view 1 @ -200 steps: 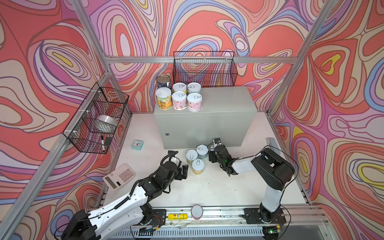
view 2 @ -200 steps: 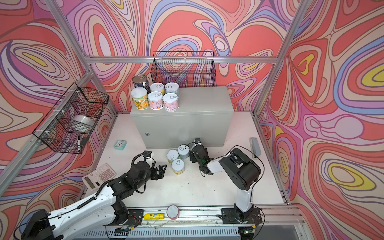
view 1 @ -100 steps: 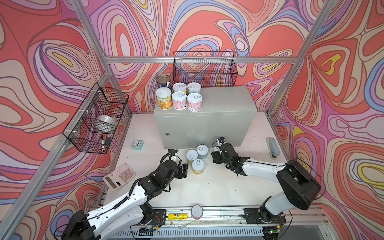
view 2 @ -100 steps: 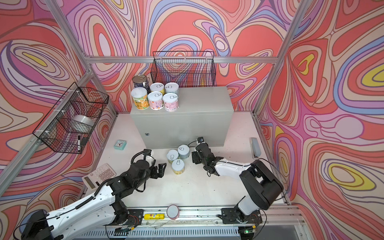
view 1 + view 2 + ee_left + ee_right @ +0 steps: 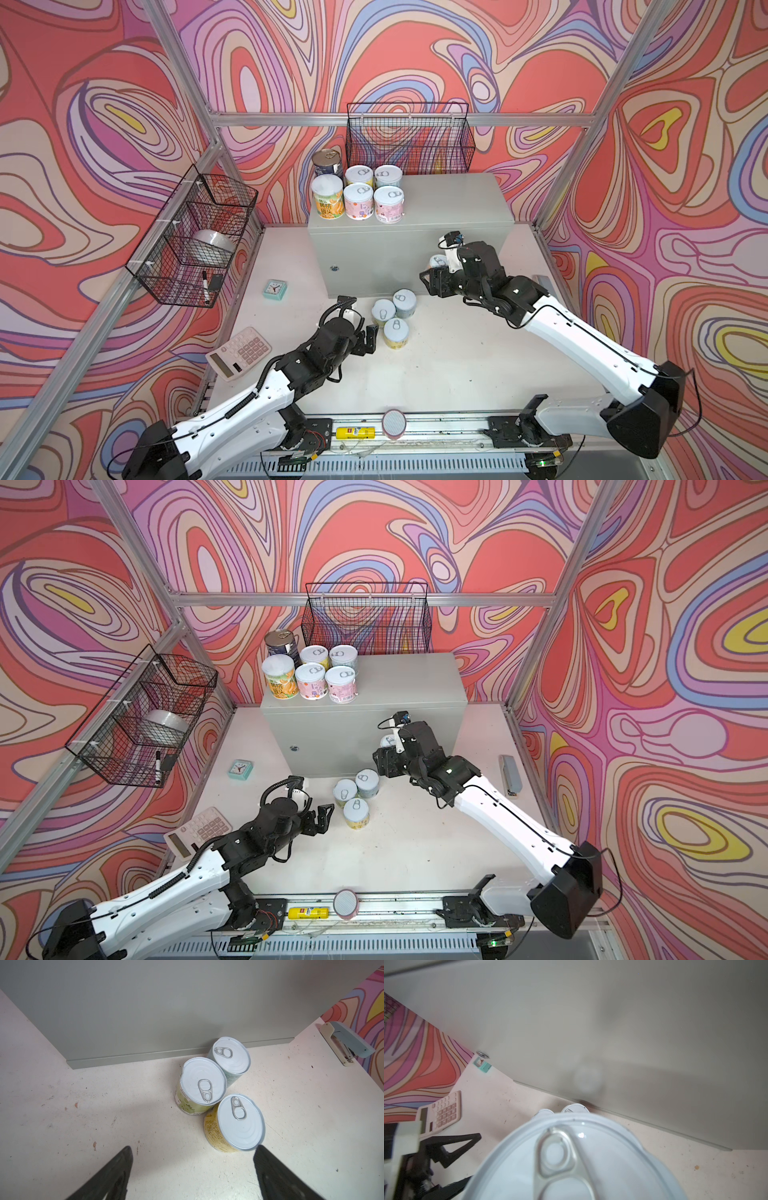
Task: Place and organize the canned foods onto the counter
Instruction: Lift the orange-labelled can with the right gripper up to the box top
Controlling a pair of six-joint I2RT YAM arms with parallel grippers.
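The grey counter (image 5: 451, 203) carries several canned foods at its left end, among them a dark blue tin (image 5: 327, 163) and a yellow-orange tin (image 5: 328, 202). On the floor before it stand three short cans: blue-green (image 5: 404, 301), pale green (image 5: 383, 311) and yellow (image 5: 395, 331). My right gripper (image 5: 436, 272) is shut on another short can (image 5: 438, 261), held in the air against the counter's front. Its white pull-tab lid (image 5: 571, 1163) fills the lower middle of the right wrist view. My left gripper (image 5: 370, 337) hovers open and empty just left of the yellow can (image 5: 239, 1124).
A calculator (image 5: 239, 353) and a teal clock (image 5: 274, 289) lie on the left. A stapler (image 5: 510, 773) lies at the right wall. Black wire baskets hang behind the counter (image 5: 409, 139) and on the left wall (image 5: 195, 237). A yellow tube (image 5: 355, 433) and a pink-rimmed disc (image 5: 394, 423) sit at the front rail.
My right gripper has risen from the floor with its can, up along the counter's front, and the right arm has stretched out. The left arm has stayed still.
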